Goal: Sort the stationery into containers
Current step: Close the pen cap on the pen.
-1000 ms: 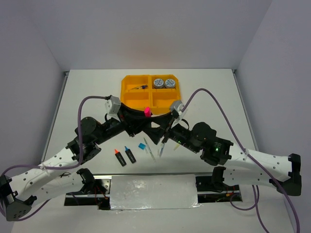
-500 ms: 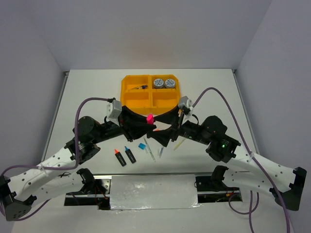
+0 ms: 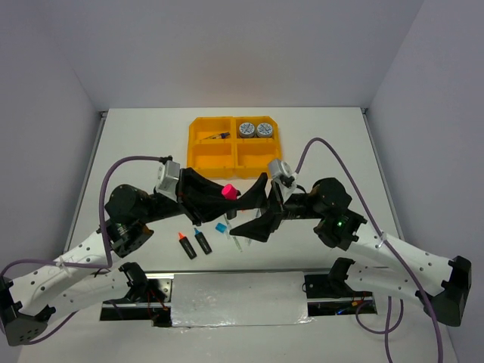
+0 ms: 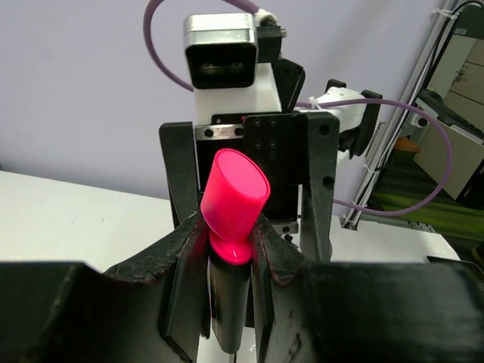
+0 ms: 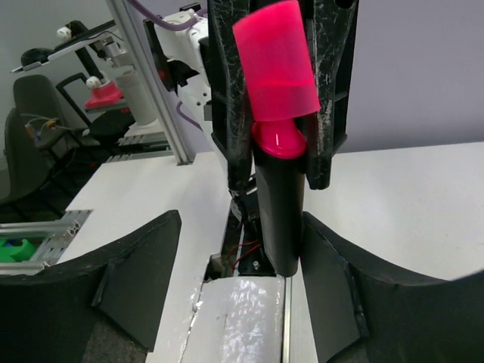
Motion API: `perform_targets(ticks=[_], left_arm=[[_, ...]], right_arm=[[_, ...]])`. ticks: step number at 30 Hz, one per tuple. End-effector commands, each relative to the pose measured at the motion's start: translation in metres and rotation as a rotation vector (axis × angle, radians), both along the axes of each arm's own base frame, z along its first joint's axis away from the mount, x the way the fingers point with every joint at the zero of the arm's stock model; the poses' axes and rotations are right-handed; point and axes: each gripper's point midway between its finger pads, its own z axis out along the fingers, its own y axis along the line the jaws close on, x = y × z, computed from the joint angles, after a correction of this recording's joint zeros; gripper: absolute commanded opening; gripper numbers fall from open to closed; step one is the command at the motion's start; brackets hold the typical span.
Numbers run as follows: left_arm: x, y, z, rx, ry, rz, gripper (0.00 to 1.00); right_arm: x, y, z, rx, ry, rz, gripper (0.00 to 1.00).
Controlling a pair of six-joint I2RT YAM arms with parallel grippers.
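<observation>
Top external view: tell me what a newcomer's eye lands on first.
The pink-capped highlighter stands out at the centre, held above the table by the left end effector, with the open right end effector facing it. Behind sits the bright orange-yellow tray, with two tape rolls in its far right compartment.

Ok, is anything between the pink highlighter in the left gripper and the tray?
Nothing visible. The pink-capped highlighter is clamped in the left gripper, just short of the tray. The right gripper is open beside it, off that path.
</observation>
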Motion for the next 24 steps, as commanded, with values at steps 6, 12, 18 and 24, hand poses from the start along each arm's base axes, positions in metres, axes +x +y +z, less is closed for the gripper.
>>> perform_targets(ticks=[6,12,18,24], left_arm=[[-0.014,0.005,0.02,-0.082,-0.056,-0.052,0.0],[-0.017,0.005,0.02,-0.087,-0.059,-0.065,0.0],[-0.01,0.005,0.022,-0.082,-0.055,-0.028,0.0],[-0.005,0.0,0.017,-0.039,-0.05,-0.019,0.05]], right_arm=[[0.007,0.005,0.023,0.102,-0.041,-0.013,0.61],[0.008,0.008,0.028,0.11,-0.052,-0.008,0.26],[0.008,0.008,0.022,0.1,-0.045,-0.003,0.1],[0.01,0.006,0.019,0.093,-0.044,-0.029,0.0]])
